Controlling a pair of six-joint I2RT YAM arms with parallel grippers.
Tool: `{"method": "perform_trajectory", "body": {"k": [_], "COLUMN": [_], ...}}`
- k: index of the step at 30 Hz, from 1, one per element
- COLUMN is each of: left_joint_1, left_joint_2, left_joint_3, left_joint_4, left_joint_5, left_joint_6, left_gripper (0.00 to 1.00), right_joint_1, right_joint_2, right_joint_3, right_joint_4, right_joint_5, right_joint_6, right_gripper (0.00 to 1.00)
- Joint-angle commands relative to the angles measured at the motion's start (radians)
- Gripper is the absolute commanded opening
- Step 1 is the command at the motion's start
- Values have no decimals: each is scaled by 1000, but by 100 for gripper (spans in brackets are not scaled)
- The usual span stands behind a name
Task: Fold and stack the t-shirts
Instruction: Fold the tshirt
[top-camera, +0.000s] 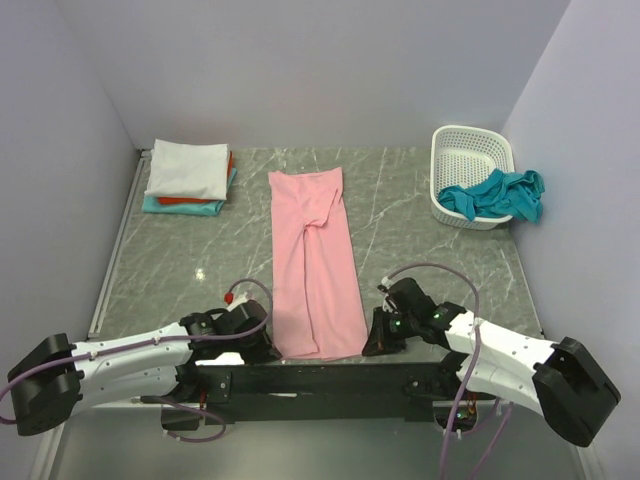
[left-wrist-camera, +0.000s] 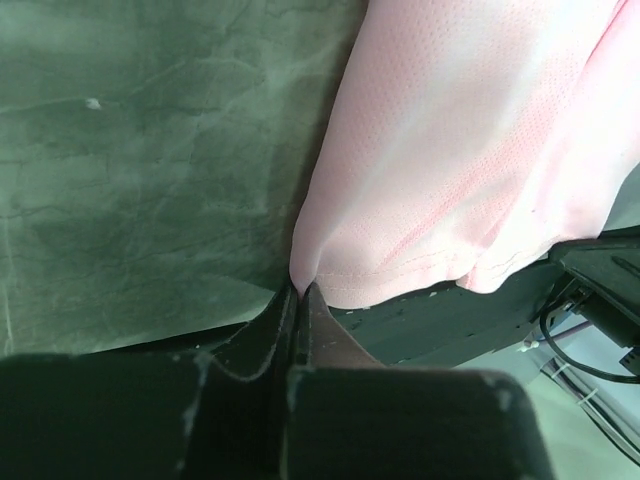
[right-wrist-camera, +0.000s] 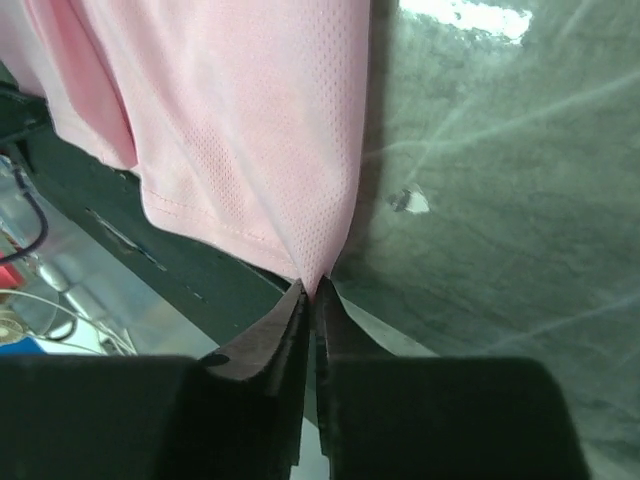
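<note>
Both jaws pinching near hem of pink t-shirt (top-camera: 315, 260), mid-fold.
L gripper (left-wrist-camera: 297, 290): jaws pressed together on near-left hem corner; R gripper (right-wrist-camera: 312, 285) same on near-right corner. Shirt lies as a long narrow strip mid table (top-camera: 200, 260), sides already folded in; the end-to-end fold and stacking look still to do. Folded stack (top-camera: 188, 178) far left: white on top, orange-red & teal edges under. Basket (top-camera: 470, 132) far right holds teal t-shirt (top-camera: 495, 193), crumpled, draped over rim, prob. unfolded.

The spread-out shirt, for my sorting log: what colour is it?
The t-shirt is light pink, clearest in the top external view.
</note>
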Motion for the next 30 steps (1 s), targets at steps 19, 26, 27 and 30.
{"method": "perform_trajectory", "body": {"k": [19, 26, 27, 30], "left_joint_1": [161, 362, 373, 422], "left_joint_2": [41, 150, 183, 259], "left_joint_3": [382, 514, 531, 586], "left_joint_4": [-76, 24, 29, 73], "left_joint_5": [-262, -173, -170, -121], "left_joint_6": [306, 478, 496, 562], "left_gripper": [0, 0, 0, 0], "right_joint_1": [-36, -99, -110, -148], "right_joint_2": [92, 246, 261, 307], "right_joint_3": [434, 629, 661, 703], "right_joint_4": [-56, -32, -32, -10], "right_joint_5": [229, 229, 227, 214], "right_joint_6": [-156, -191, -196, -198], "right_gripper": [0, 0, 0, 0]}}
